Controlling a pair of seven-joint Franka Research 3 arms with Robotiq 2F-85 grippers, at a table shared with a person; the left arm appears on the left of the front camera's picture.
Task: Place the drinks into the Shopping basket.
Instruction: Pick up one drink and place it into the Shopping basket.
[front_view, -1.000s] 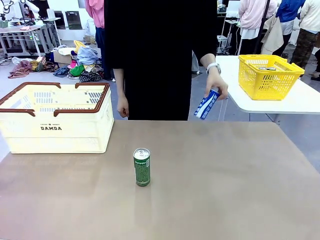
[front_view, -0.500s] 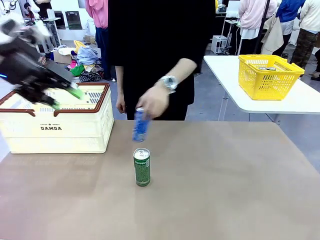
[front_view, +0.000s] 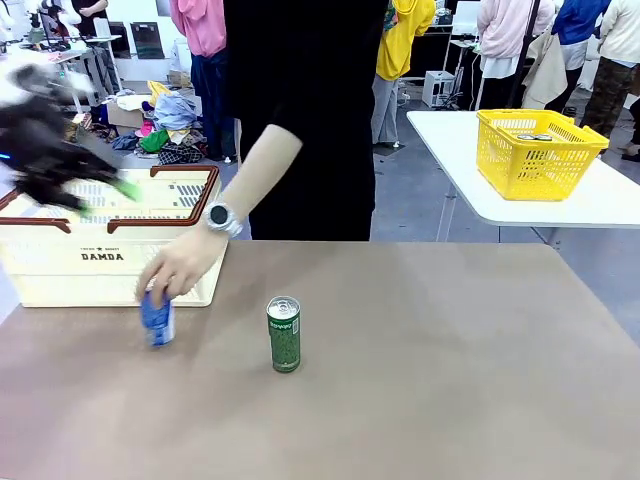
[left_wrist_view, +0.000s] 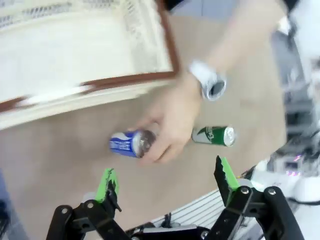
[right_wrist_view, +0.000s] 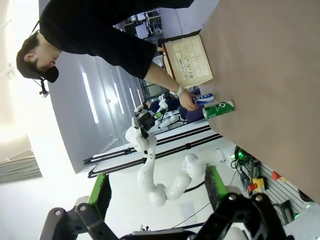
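"DAMDA" in black capitals on the front wall of the big cream-white slotted plastic basket with brown rim (front_view: 60, 278), at ten o'clock on the tan table (front_view: 450, 380). The small line above it is too fine to read, as is the white print on both cans.

The person's hand (front_view: 178, 268) reaches down from twelve o'clock, arm slanting, fingers curled over the top of the slim blue aluminium can (front_view: 157, 322) just in front of the basket. The can is about upright.

The slim green aluminium can (front_view: 284, 335) stands upright mid-table, silver top up, at three o'clock from the blue one.

The left gripper (front_view: 105, 198) is a blur over the basket, jaws spread and empty. The right gripper (right_wrist_view: 156, 176) is also spread, holding nothing.
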